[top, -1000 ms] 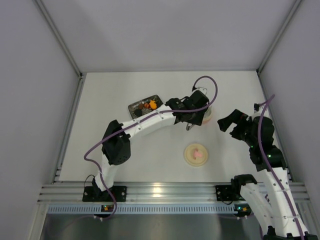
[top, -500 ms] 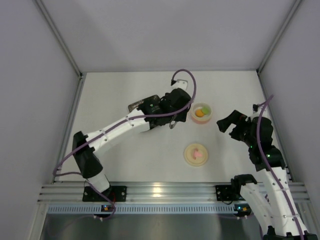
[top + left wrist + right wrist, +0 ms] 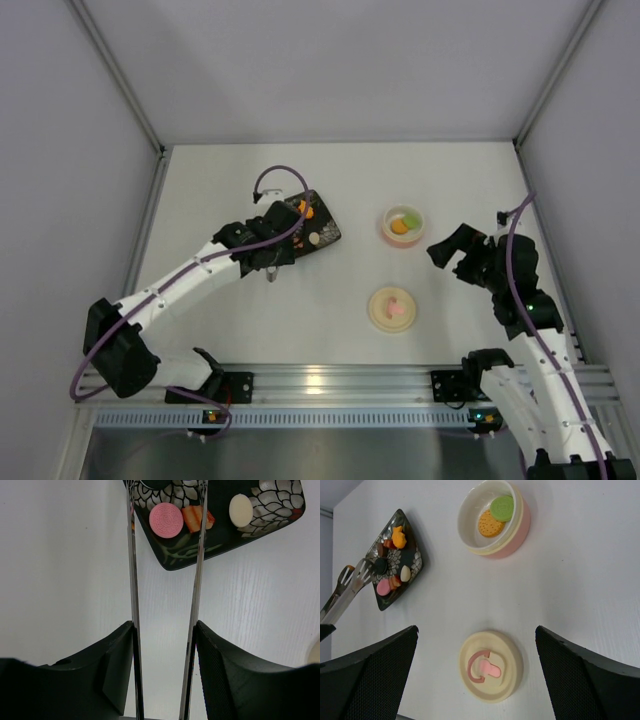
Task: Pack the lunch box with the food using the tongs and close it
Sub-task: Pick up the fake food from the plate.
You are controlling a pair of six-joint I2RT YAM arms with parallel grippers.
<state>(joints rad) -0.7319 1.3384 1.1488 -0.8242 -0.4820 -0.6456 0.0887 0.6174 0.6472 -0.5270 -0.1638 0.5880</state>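
well, the left claw [image 3: 164,630] is clamped on the tongs [image 3: 344,596], one finger pressed against the outside of each silver arm, and the arms stand apart rather than squeezed together. they reach out over the near corner of the dark floral plate [image 3: 200,555]; from the wrist camera a pink disc [image 3: 166,520] shows between them, with a striped orange piece [image 3: 197,517] and a cream oval [image 3: 240,510] just beside it (whether the tips touch any food i cannot tell). the lunch box [image 3: 402,226] sits uncovered to the right of the plate, well apart from it, holding an orange biscuit [image 3: 490,523] and a green one [image 3: 502,507]. its lid [image 3: 392,308] lies flat on the table [image 3: 220,180], knob up, nearer the arm bases than the box is. the right claw [image 3: 448,243] hangs spread wide and holds nothing, to the right of box and lid.
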